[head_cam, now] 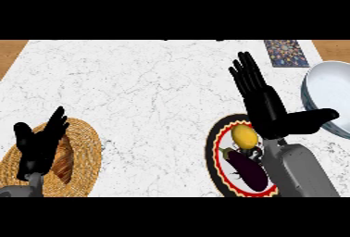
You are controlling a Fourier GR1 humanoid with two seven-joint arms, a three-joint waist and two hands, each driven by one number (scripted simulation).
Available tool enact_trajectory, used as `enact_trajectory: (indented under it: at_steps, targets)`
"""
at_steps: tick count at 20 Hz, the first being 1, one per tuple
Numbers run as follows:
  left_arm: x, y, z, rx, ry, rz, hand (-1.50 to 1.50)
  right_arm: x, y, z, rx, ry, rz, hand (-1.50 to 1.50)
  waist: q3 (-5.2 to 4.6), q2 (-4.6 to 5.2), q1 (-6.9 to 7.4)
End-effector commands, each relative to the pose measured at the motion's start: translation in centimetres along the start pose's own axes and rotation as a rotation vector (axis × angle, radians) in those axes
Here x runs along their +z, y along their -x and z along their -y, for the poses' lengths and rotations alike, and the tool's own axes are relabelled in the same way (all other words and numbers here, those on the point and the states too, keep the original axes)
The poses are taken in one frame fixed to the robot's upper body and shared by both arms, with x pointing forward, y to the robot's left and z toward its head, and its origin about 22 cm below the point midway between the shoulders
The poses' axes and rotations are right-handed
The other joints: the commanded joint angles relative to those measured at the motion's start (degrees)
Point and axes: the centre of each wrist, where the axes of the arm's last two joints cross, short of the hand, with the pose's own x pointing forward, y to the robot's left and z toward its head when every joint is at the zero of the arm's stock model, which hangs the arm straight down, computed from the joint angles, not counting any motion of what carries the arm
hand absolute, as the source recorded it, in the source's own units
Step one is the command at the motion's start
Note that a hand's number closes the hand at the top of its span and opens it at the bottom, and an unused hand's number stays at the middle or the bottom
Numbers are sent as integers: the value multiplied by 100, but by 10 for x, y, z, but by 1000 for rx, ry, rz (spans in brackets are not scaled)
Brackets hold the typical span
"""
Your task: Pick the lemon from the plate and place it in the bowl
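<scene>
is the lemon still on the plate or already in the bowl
On the plate. The lemon lies on the plate beside an eggplant; the open right hand holds nothing.

Counter (137, 83): white marble look, grey veins, matt. Bowl (328, 88): glossy ceramic look. Basket (85, 152): woven straw, rough. Lemon (244, 134): smooth, slight sheen. Eggplant (247, 169): glossy. Hands: matt black.

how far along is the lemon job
Nothing is done: the lemon lies on the plate beside an eggplant. The right hand hovers open above it, holding nothing. Left: grasp, lift, place in the bowl. The left hand rests open.
</scene>
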Motion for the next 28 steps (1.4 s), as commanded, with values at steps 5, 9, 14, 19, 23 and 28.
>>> enact_trajectory:
  at_steps: [5,9,14,19,23,28]
  targets:
    - [-5,-60,59,32,142,335,0,33,25,8,327,-518,-299,150,62,57,-49]
    - [0,-58,75,57,167,351,0,61,26,50,639,-186,-67,-150,81,10,-380]
    - [7,-65,101,45,187,377,0,118,53,61,311,-127,117,-150,85,49,-190]
    - [25,-59,94,51,208,371,0,99,-1,83,446,-99,208,-150,72,42,-67]
    - [17,-71,103,65,198,380,0,86,-41,91,631,-59,101,-150,67,41,-82]
    - [13,-76,109,47,233,382,0,71,-69,56,670,-104,-46,-150,66,49,-53]
